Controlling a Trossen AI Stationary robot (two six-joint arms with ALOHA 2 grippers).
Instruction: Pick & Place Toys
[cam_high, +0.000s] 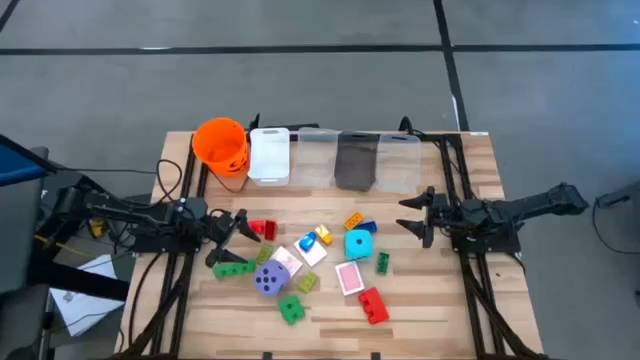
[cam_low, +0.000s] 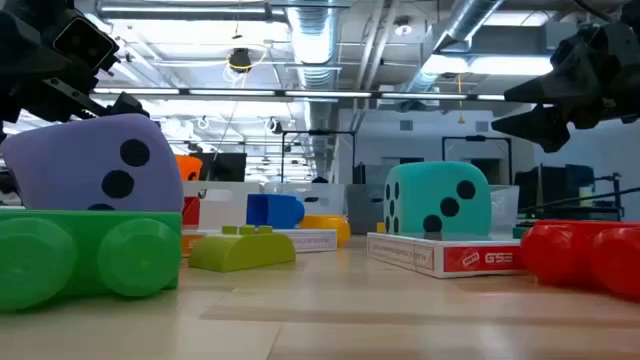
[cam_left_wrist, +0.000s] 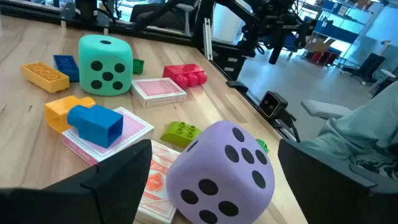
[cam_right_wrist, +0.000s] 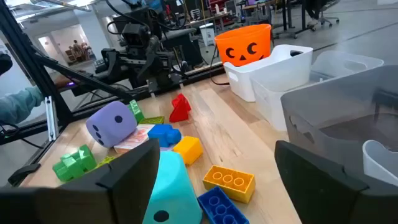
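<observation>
So the toys are all in one loose scatter in the lower middle of the overhead frame: the purple die (cam_high: 267, 279) at the lower left of the pile, the cyan die (cam_high: 359, 244) toward its right, a pink-backed card (cam_high: 349, 278) just below that, a red brick (cam_high: 373, 305) at the lower right, green bricks (cam_high: 231, 265) on the left edge. Nothing's been sorted yet as far as I can tell; they look dumped there so both arms can reach in from either side.

The left end effector (cam_high: 238, 226) sits at the pile's left edge, fingers apart and holding nothing, with the purple die right in front of it in its wrist view, so my guess is that's the first target. The right end effector (cam_high: 418, 215) waits off to the pile's right, fingers also spread and empty.

Along the top edge of the wooden surface (cam_high: 440, 310) there's an orange pumpkin bucket (cam_high: 220, 145) and a row of clear bins (cam_high: 335, 158), probably the drop spots. Beyond is grey floor, and the low view shows a lab with ceiling pipes.
</observation>
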